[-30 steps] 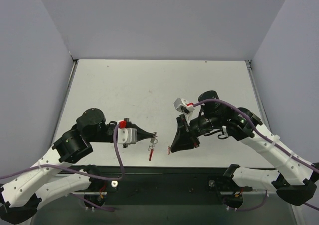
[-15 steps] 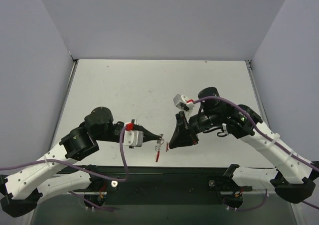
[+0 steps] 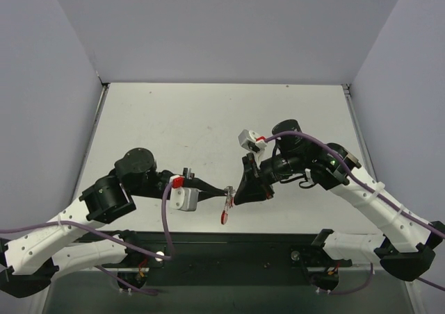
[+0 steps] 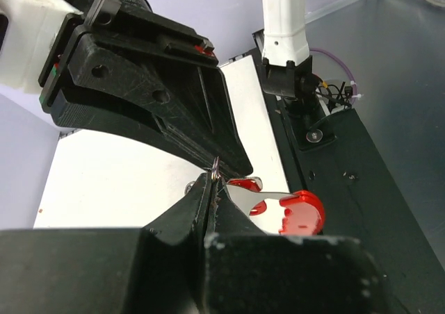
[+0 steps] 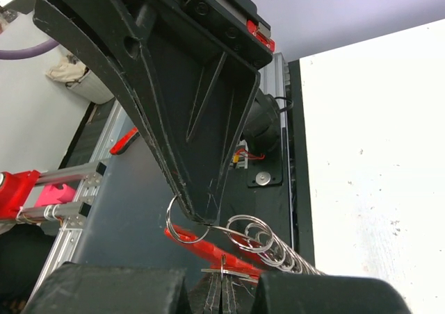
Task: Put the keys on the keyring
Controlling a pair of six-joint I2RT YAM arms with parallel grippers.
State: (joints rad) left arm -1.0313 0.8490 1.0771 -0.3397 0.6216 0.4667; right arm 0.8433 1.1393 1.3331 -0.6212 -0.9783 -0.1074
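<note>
My left gripper [image 4: 214,178] [image 3: 227,189] is shut on the thin end ring [image 5: 170,225] of the keyring. The keyring's silvery chain of loops [image 5: 272,248] and curved red band [image 5: 201,246] [image 3: 224,217] hang below my left gripper. In the left wrist view the band's red end [image 4: 303,213] shows beside a flat silver piece. My right gripper [image 5: 222,290] [image 3: 236,197] is shut on the tiny key. Only a silver sliver of the key [image 5: 235,274] shows at the jaws, and a small red bit [image 4: 245,183] under the tip. Both tips almost touch above the table's near edge.
The white table [image 3: 208,126] stretches behind the grippers, walled on three sides. Just below the tips runs the dark front rail [image 3: 229,248] with the arm bases. A purple cable [image 3: 165,217] loops off the left arm.
The left gripper has swung right and a little down with the keyring. The right gripper has edged back. Their tips, apart a second ago, now meet.
</note>
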